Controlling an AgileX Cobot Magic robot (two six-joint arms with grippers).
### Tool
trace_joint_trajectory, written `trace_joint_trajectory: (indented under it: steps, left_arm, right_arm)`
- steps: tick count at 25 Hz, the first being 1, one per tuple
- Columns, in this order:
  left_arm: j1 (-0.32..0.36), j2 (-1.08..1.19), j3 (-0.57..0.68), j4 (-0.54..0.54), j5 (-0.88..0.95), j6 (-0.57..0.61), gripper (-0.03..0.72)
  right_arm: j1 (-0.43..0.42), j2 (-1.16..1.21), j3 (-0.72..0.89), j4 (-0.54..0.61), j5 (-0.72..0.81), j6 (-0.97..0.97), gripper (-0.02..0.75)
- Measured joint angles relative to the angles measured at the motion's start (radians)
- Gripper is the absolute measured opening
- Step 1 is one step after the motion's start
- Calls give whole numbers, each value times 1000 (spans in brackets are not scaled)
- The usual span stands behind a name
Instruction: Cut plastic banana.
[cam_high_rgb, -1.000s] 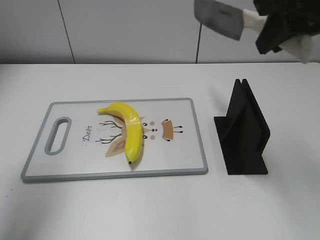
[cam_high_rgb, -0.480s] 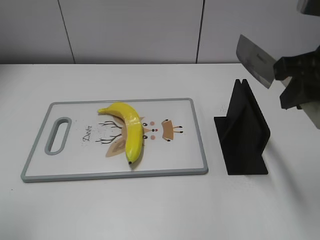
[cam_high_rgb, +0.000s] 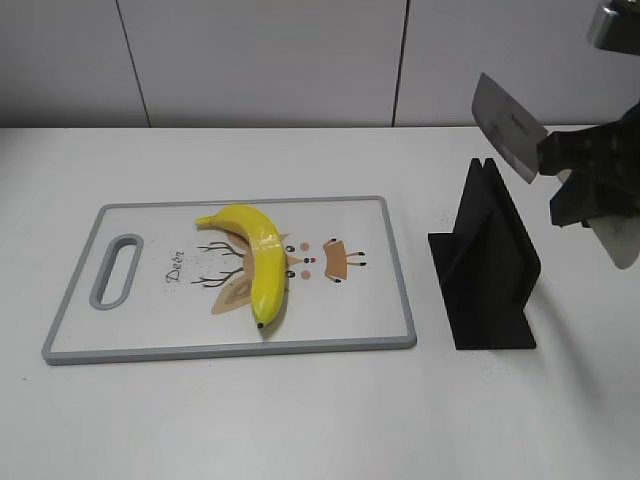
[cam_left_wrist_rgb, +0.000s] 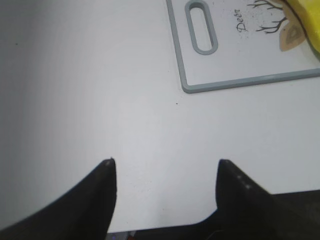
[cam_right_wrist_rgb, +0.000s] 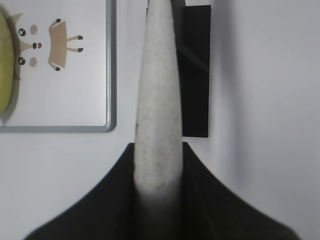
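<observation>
The plastic banana (cam_high_rgb: 256, 262), glossy yellow with a dark tip, lies on the white cutting board (cam_high_rgb: 380, 300) with a grey rim; a sliver of it shows in the left wrist view (cam_left_wrist_rgb: 309, 14) and the right wrist view (cam_right_wrist_rgb: 4, 75). My right gripper (cam_high_rgb: 578, 178) is shut on a knife's white handle (cam_right_wrist_rgb: 159, 105). The grey blade (cam_high_rgb: 505, 125) hangs tilted above the black knife stand (cam_high_rgb: 487, 265), right of the board. My left gripper (cam_left_wrist_rgb: 165, 162) is open and empty above bare table, near the board's handle end (cam_left_wrist_rgb: 201, 27).
The black knife stand also shows in the right wrist view (cam_right_wrist_rgb: 196, 75), just behind the knife handle. The board carries a deer drawing (cam_high_rgb: 330, 262). A white wall with dark seams stands behind the table.
My right gripper has carried the knife down and to the right, from high above the stand to just over its top. In the last half second it barely moved. The banana has not moved.
</observation>
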Motion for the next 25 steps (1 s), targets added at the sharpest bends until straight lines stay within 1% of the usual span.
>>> trace_joint_trajectory:
  steps: [6,8,16,23,25]
  left_arm:
    - [0,-238,69,-1,-46,0,587]
    - [0,-285,78,-1,-55,0,587]
    - [0,-296,78,-1,-69,0,587]
    - [0,-297,78,-1,-69,0,587]
    - [0,-297,78,-1,-69,0,587]
  right_arm:
    - [0,26,0,0,-6,1,169]
    - [0,50,0,0,-7,2,169]
    - [0,163,1,6,-6,2,169]
    - [0,178,1,70,15,-25,172]
    - [0,178,1,90,54,-38,218]
